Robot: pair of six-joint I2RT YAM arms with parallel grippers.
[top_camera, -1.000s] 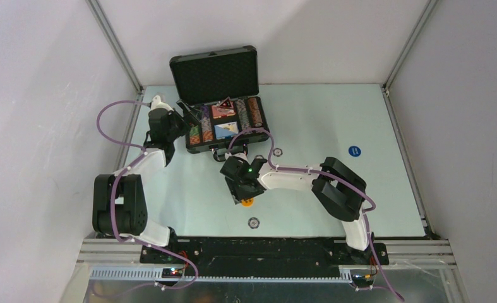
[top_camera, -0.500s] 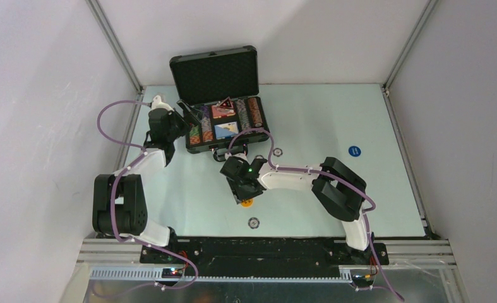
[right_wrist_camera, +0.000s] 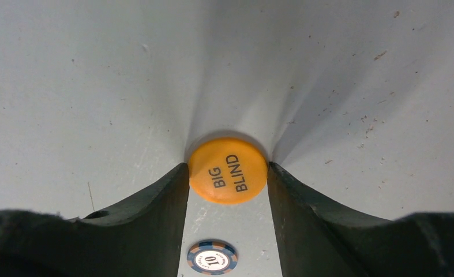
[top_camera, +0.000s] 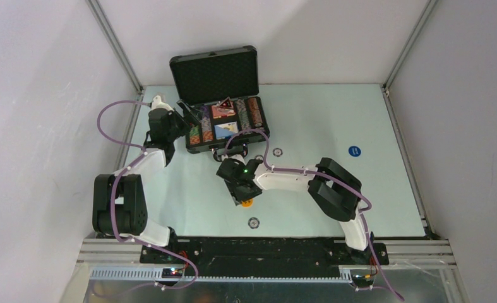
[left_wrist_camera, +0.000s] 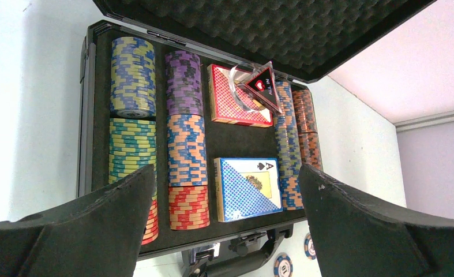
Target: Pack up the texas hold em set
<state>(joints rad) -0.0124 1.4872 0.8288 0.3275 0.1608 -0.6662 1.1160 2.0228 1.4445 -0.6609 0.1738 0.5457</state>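
The black briefcase (top_camera: 214, 74) of the texas hold em set lies open at the back left, its foam-lined lid upright. In the left wrist view its tray (left_wrist_camera: 87, 115) holds rows of multicoloured chips (left_wrist_camera: 133, 75), a red-patterned deck (left_wrist_camera: 224, 104) with the dark triangular marker (left_wrist_camera: 263, 85) leaning on it, and a blue deck (left_wrist_camera: 247, 187). My left gripper (left_wrist_camera: 227, 176) hangs open at the case's left side (top_camera: 184, 120). My right gripper (right_wrist_camera: 228, 173) is shut on an orange "BIG BLIND" button (right_wrist_camera: 228, 170), which touches both fingertips low over the table (top_camera: 247, 202).
Loose chips lie on the table: one just in front of the case handle (top_camera: 276, 152), one near the arm bases (top_camera: 253, 222), and a blue round one at the right (top_camera: 354, 151). A "10" chip (right_wrist_camera: 212, 257) lies just in front of the orange button. Walls enclose the table on three sides.
The right arm's wrist and elbow have shifted slightly left; the orange button stays between its fingertips at about the same spot. The left arm has not moved.
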